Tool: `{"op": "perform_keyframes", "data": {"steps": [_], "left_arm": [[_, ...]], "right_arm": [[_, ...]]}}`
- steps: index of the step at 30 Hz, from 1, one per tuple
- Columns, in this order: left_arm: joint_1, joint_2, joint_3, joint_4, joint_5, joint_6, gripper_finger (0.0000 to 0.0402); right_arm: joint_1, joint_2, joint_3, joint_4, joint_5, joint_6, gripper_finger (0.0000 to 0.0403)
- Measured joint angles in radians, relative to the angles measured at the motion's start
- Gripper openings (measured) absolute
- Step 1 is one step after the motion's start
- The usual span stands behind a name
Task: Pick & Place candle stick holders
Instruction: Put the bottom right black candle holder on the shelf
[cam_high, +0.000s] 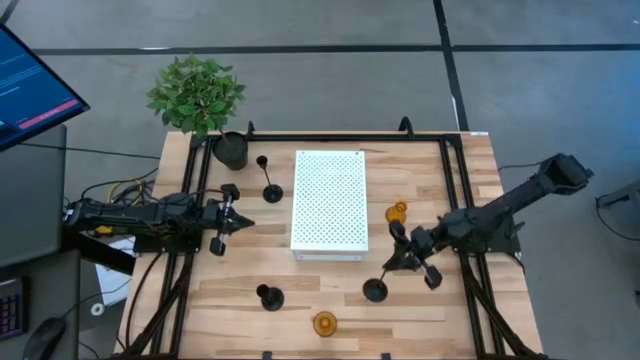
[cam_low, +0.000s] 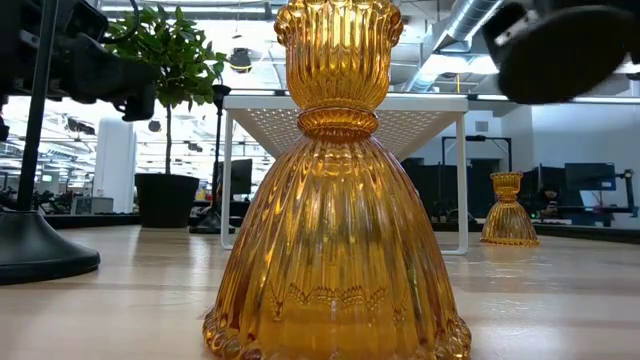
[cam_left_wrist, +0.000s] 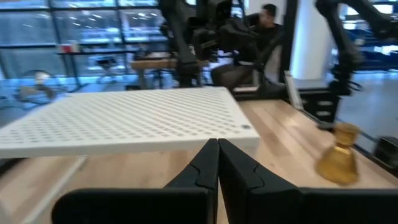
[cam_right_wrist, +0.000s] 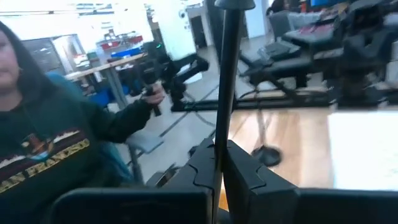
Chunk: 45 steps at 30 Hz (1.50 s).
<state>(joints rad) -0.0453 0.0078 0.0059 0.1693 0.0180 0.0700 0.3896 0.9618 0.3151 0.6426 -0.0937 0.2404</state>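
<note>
My right gripper (cam_high: 392, 262) is shut on a tall thin-stemmed black holder (cam_high: 375, 290) at the right of the table, near its front. My left gripper (cam_high: 243, 225) is shut and empty, left of the white perforated stand (cam_high: 330, 200); it shows in its wrist view (cam_left_wrist: 217, 155). A tall black holder (cam_high: 270, 190) stands on its round base left of the white stand. A tall black holder (cam_high: 268, 296) and an amber holder (cam_high: 324, 323) stand near the front edge. A second amber holder (cam_high: 397, 212) stands right of the white stand. My right gripper pinches the holder's thin stem (cam_right_wrist: 222, 118) between its two fingers (cam_right_wrist: 199, 168). The fingers come in about level, across the stem. The stem rises about upright past the fingertips to its small cup (cam_right_wrist: 233, 5). The round base (cam_high: 375, 290) shows below and clear of the fingers.
A black plant pot (cam_high: 232, 150) with a green plant stands at the far left corner. Black rails (cam_high: 455, 200) run along the table's sides. In the low view the near amber holder (cam_low: 340, 190) fills the front. A person (cam_right_wrist: 43, 137) is beyond the table.
</note>
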Motion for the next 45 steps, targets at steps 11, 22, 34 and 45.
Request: {"op": "perform_keyframes", "data": {"steps": [11,22,34,45], "left_arm": [[0.000,0.000,0.000,0.027,-0.044,0.000,0.0008],[0.000,0.000,0.000,0.028,-0.045,0.033,0.0008],[0.000,0.000,0.000,0.030,-0.093,0.058,0.0008],[0.000,0.000,0.000,0.030,-0.093,0.055,0.0008]], "right_arm": [[-0.380,0.024,0.380,-0.493,-0.251,-0.243,0.0001],[-0.838,0.242,0.580,-0.549,-0.512,-0.295,0.0000],[-1.036,0.500,0.713,-0.513,-0.579,-0.324,0.0000],[-1.051,0.425,0.713,-0.644,-0.514,-0.394,0.0000]]}}
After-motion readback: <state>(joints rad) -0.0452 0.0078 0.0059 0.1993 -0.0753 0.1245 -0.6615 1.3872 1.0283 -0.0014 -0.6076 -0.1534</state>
